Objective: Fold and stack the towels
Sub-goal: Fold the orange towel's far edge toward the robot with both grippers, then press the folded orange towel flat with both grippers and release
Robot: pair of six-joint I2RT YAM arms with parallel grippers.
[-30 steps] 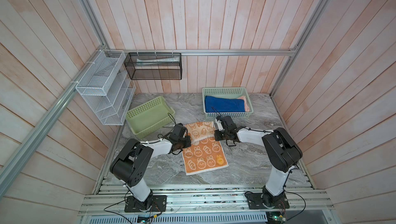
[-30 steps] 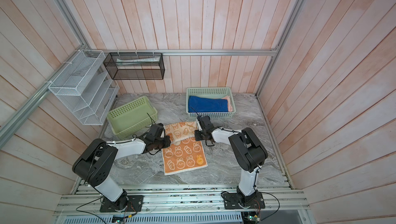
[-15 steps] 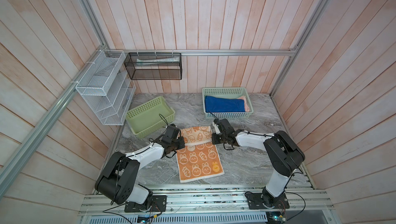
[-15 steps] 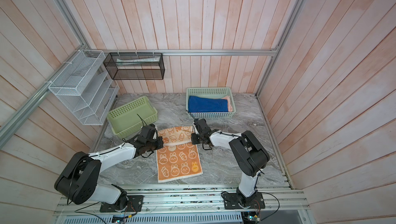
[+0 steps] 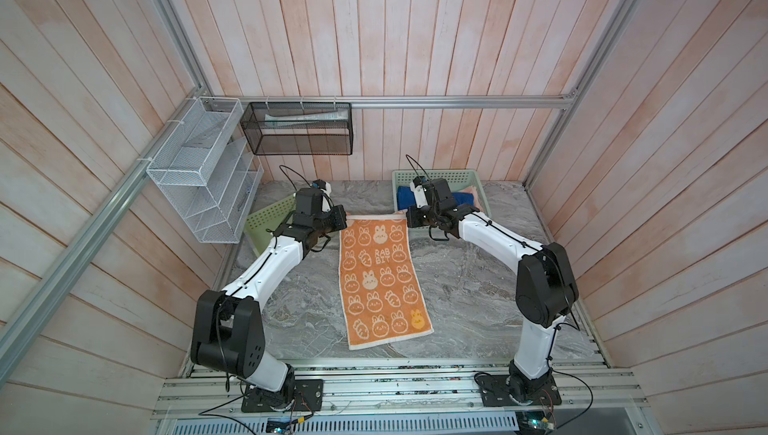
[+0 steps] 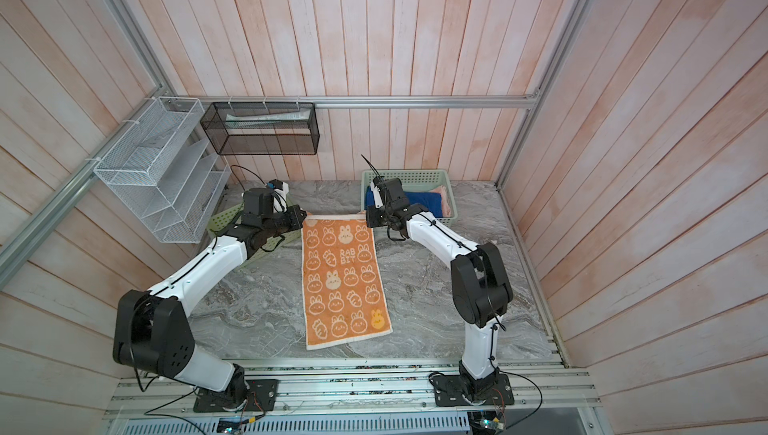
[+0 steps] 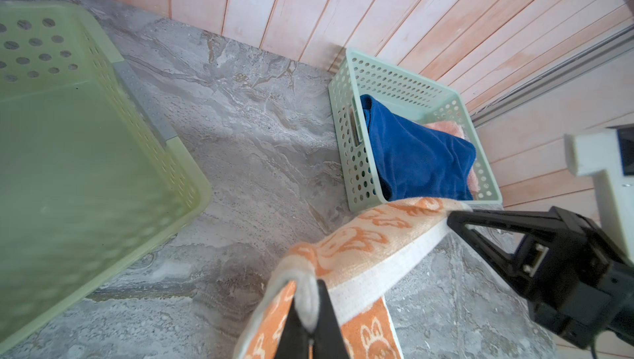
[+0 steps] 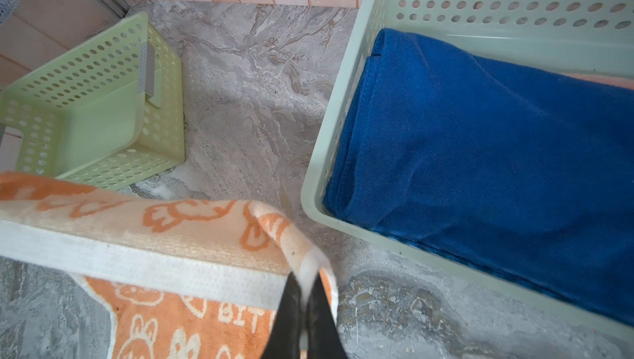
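Folding this towel well depends on a taut, level far hem. The orange towel (image 5: 380, 283) is held by its two far corners. The left jaws are clamped on one corner and the right jaws on the other, as both wrist views show. The white hem is stretched between them, raised a little off the desk (image 5: 465, 287). The rest of the cloth lies flat and lengthwise on the desk, reaching toward the near edge.

A fold in half appears to be the step in hand. For a clean result, both corners should be lifted together and carried toward the near hem at one pace, so that no skew is introduced. The spacing between the arms should be preserved, since slack would let the middle sag and crease. The corners are best lowered squarely onto the near corners before anything is released.

The blue towel (image 8: 480, 155) lies folded in the pale basket (image 7: 346, 141), with a pink towel (image 7: 449, 127) showing beside or beneath it. The lime basket (image 8: 103, 76) near the left arm should be cleared during the sweep.
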